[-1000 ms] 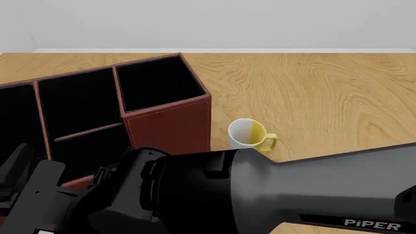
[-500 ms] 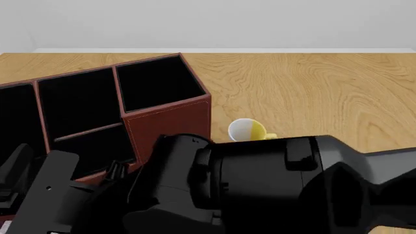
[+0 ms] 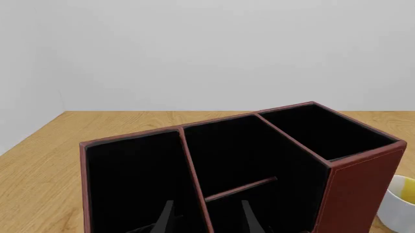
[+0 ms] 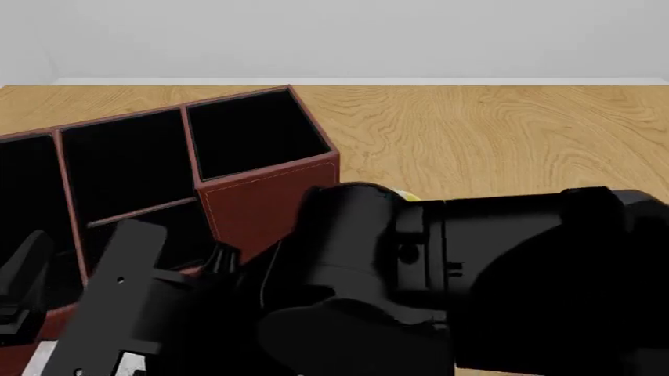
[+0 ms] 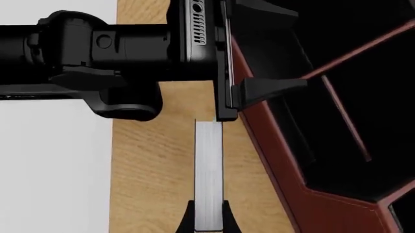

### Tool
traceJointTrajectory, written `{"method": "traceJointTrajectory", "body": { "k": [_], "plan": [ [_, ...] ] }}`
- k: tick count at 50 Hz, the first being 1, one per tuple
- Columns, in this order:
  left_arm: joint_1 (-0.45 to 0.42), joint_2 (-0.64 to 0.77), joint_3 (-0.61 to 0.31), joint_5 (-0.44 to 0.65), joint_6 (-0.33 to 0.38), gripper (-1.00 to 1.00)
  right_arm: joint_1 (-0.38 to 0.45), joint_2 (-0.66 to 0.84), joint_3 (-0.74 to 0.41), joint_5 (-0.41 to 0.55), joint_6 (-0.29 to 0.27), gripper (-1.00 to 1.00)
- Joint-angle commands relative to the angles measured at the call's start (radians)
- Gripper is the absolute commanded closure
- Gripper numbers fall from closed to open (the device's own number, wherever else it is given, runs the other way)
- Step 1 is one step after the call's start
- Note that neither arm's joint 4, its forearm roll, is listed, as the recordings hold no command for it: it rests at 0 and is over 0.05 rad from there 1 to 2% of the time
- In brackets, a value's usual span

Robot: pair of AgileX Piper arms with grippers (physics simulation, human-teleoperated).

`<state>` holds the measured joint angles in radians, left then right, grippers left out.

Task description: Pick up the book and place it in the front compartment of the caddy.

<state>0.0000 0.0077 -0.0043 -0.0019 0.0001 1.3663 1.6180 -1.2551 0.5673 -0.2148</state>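
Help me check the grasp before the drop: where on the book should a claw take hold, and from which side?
Grip the book at one end, across its thickness, with a pad on each flat cover, coming in along its length. It is a thin slab, seen edge-on here, so only that narrow span fits between the fingers. The right claw appears to hold it this way.

Wooden table (oak grain), pale wall

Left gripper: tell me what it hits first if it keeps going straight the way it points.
Probably the caddy: the left gripper aims into its black interior, near the low divider between compartments. Depth is unclear, so which wall comes first is uncertain.
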Motion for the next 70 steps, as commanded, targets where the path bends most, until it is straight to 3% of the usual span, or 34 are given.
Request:
{"method": "traceJointTrajectory", "body": {
  "k": [1, 22, 34, 36, 38, 44, 57, 64, 70],
  "plan": [
    [0.000, 0.000, 0.000, 0.000, 0.000, -1.00, 0.002, -0.040, 0.012, 0.030, 0.029, 1.00],
    [0.000, 0.000, 0.000, 0.000, 0.000, -1.00, -0.007, -0.157, 0.021, 0.172, 0.000, 1.00],
    [0.000, 0.000, 0.000, 0.000, 0.000, -1.00, -0.047, -0.212, -0.021, 0.256, -0.057, 1.00],
    [0.000, 0.000, 0.000, 0.000, 0.000, -1.00, -0.068, -0.218, -0.040, 0.272, -0.094, 1.00],
    [0.000, 0.000, 0.000, 0.000, 0.000, -1.00, -0.061, -0.228, -0.054, 0.293, -0.088, 1.00],
    [0.000, 0.000, 0.000, 0.000, 0.000, -1.00, -0.051, -0.266, -0.110, 0.348, -0.141, 1.00],
    [0.000, 0.000, 0.000, 0.000, 0.000, -1.00, -0.019, -0.316, -0.262, 0.437, -0.100, 1.00],
    [0.000, 0.000, 0.000, 0.000, 0.000, -1.00, 0.023, -0.326, -0.439, 0.498, -0.057, 1.00],
    [0.000, 0.000, 0.000, 0.000, 0.000, -1.00, 0.050, -0.312, -0.589, 0.548, -0.080, 1.00]
  ]
}}
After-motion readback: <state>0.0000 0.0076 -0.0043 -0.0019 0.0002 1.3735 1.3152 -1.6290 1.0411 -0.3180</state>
